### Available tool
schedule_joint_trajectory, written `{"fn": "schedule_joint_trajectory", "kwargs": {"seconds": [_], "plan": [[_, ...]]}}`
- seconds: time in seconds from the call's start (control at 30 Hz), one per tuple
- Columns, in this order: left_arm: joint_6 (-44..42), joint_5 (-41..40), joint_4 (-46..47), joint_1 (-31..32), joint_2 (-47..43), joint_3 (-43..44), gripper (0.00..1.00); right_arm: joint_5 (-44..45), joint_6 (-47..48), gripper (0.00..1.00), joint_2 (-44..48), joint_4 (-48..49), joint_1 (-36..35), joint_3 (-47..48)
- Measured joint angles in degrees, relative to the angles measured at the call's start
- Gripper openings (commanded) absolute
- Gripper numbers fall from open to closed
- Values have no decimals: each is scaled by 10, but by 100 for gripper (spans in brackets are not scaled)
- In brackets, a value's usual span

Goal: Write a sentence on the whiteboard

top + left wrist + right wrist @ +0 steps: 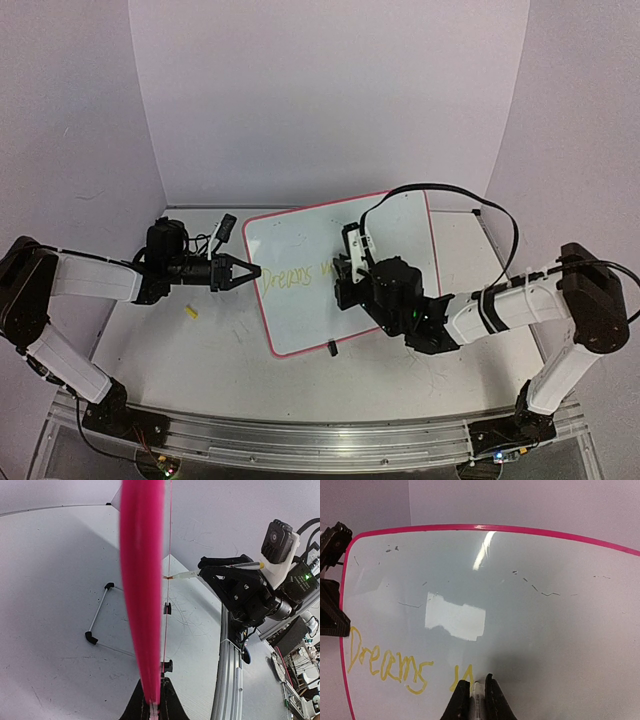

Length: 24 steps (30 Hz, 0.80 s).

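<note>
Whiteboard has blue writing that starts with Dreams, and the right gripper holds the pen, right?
Not blue: the writing on the whiteboard is yellow, as the right wrist view shows. It does start with Dreams, and the right gripper holds the pen.

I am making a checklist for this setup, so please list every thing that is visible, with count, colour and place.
whiteboard: 1, white with pink rim, middle of the table
sentence: 1 unfinished line, yellow, left part of whiteboard
marker: 1, pale barrel, in right gripper, tip at the whiteboard
small piece: 1, yellow, on table left of whiteboard
table: 1, white, scuffed, under everything
left gripper: 1, black, shut on whiteboard's left rim
right gripper: 1, black, shut on marker
</note>
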State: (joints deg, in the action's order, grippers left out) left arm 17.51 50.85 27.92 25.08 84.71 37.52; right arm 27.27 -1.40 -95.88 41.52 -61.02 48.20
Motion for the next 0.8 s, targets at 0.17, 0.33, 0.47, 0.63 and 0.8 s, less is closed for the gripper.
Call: {"fn": "schedule_joint_trajectory", "kwargs": {"seconds": [0.17, 0.33, 0.47, 0.63, 0.8], "plan": [[0, 0, 0, 0, 0, 0, 0, 7, 1, 0, 0, 0, 6, 9], [0, 0, 0, 0, 0, 0, 0, 6, 3, 0, 0, 3, 11, 13], [0, 0, 0, 0, 0, 0, 0, -16, 4, 0, 6, 17, 14, 0], [-1, 0, 0, 0, 0, 0, 0, -42, 15, 0, 54, 22, 15, -55], [-1, 0, 0, 0, 0, 0, 0, -62, 29, 0, 71, 35, 21, -60]]}}
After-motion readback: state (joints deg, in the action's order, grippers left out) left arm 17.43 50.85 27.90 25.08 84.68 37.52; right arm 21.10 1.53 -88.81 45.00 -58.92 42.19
